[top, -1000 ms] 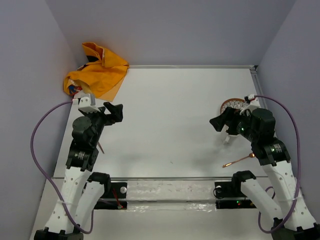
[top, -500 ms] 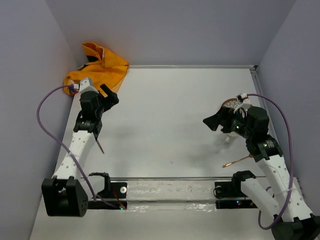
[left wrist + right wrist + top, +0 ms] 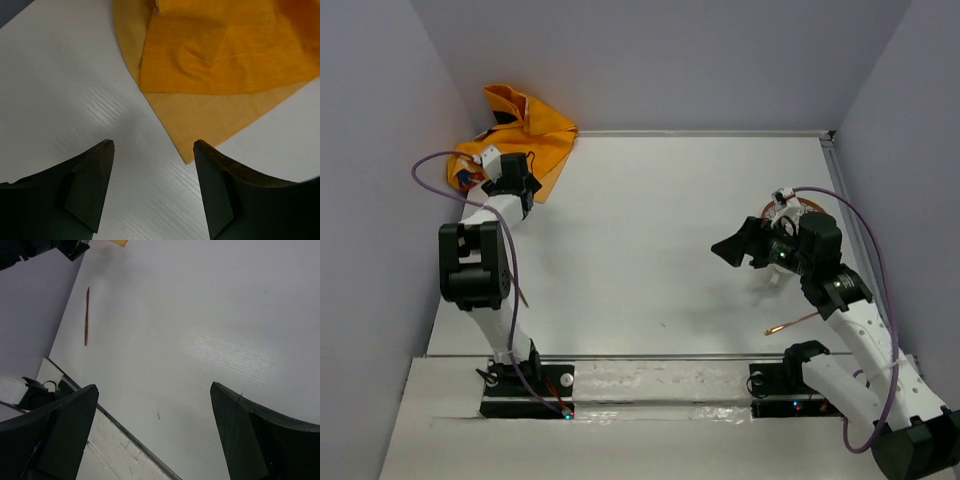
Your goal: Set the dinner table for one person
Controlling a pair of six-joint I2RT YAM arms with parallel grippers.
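The dinner table (image 3: 650,220) is a white top with a thin metal rim. At its back left corner lies a crumpled orange cloth (image 3: 525,135). My left gripper (image 3: 525,190) hovers at the cloth's near corner. In the left wrist view, that gripper (image 3: 154,145) stands open over the bare table. The cloth (image 3: 215,60) ends in a corner just ahead of the right fingertip (image 3: 200,147), and nothing is held. My right gripper (image 3: 735,250) is open and empty above the table's right half. It (image 3: 155,387) looks down on the bare white top.
A copper spoon (image 3: 795,322) lies near the right front. A round woven-edged piece (image 3: 790,208) shows behind the right arm, with something small and white (image 3: 775,278) below it. A thin brown stick (image 3: 87,315) lies at the left. The metal rim (image 3: 125,432) runs along the near edge.
The left arm has stretched out to the back left, bringing its gripper to the cloth's corner with the jaws somewhat narrower. The right gripper has drifted left.
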